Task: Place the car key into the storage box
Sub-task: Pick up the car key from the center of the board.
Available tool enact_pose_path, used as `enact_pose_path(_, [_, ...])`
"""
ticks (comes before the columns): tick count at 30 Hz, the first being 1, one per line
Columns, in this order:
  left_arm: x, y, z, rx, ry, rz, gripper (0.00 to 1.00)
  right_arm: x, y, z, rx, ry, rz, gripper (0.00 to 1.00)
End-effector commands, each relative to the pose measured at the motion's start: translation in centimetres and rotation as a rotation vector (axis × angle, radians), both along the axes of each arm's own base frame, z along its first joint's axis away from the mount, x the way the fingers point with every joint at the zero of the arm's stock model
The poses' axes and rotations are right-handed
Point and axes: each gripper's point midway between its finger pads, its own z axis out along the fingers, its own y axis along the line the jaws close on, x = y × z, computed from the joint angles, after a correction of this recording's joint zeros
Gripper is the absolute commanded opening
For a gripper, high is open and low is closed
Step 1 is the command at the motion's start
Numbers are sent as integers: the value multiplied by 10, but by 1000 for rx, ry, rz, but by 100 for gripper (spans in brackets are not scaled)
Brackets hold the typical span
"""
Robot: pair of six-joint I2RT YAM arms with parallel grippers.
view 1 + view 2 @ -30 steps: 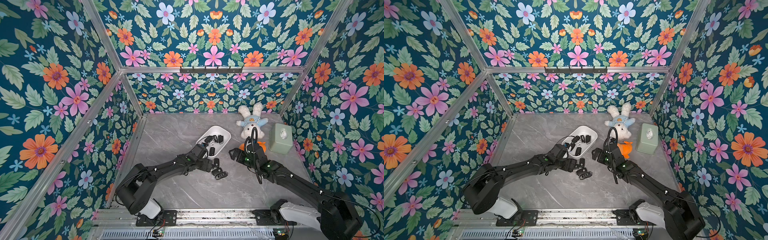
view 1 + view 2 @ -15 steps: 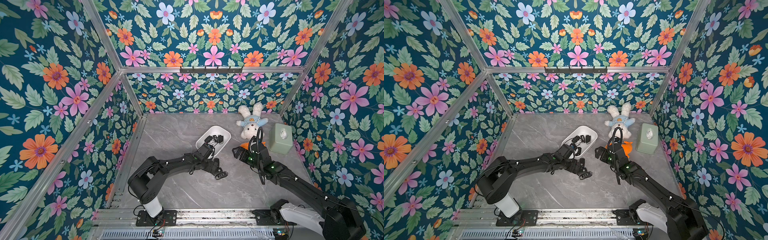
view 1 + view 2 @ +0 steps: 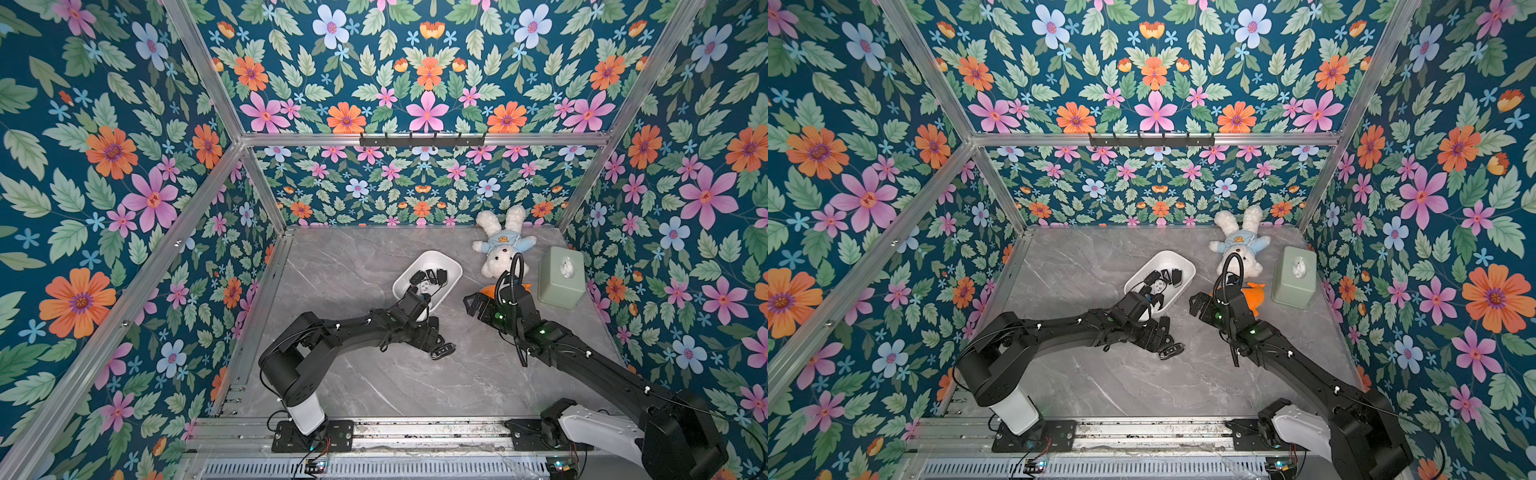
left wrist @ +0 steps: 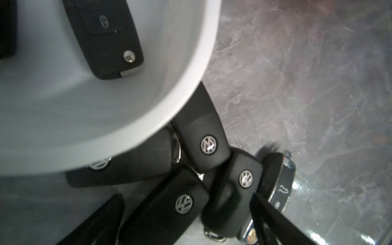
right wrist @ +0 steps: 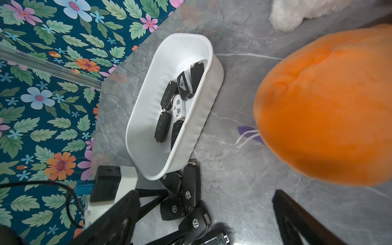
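The white storage box (image 3: 451,266) (image 3: 1185,264) lies mid-table with several car keys inside, as the right wrist view confirms (image 5: 203,118). More black car keys (image 3: 442,351) (image 3: 1171,351) lie in a pile on the table against its near end. My left gripper (image 3: 430,332) (image 4: 186,224) is open and low over this pile. Its fingers (image 4: 273,220) straddle a VW key (image 4: 182,203), with other keys (image 4: 209,144) beside it under the box rim (image 4: 191,84). My right gripper (image 3: 473,301) (image 5: 206,197) is open and empty, to the right of the box.
A white plush rabbit (image 3: 500,245) lies at the back right. A pale green tissue box (image 3: 559,276) stands by the right wall. An orange plush (image 3: 490,289) (image 5: 326,106) sits right behind my right gripper. Flowered walls close in the table.
My left gripper has moved right, over the key pile on the table. The right arm has barely moved.
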Motion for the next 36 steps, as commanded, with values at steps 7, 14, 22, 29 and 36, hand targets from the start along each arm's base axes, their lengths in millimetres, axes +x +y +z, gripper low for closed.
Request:
enact_pose_path(7, [-16, 4, 3, -16, 56, -5, 97, 6, 4, 5, 17, -14, -5, 99])
enact_pose_path(14, [-3, 26, 7, 105, -11, 56, 93, 6, 5, 2, 20, -2, -1, 99])
enact_pose_path(22, [-4, 50, 10, 230, -72, 9, 87, 6, 6, -1, 18, 7, 0, 99])
enact_pose_path(29, [-14, 42, 6, 237, -55, -78, 85, 6, 7, -3, 19, 15, 1, 99])
enact_pose_path(36, [-19, 40, -9, 267, -27, -109, 84, 8, 8, -2, 17, 17, 0, 99])
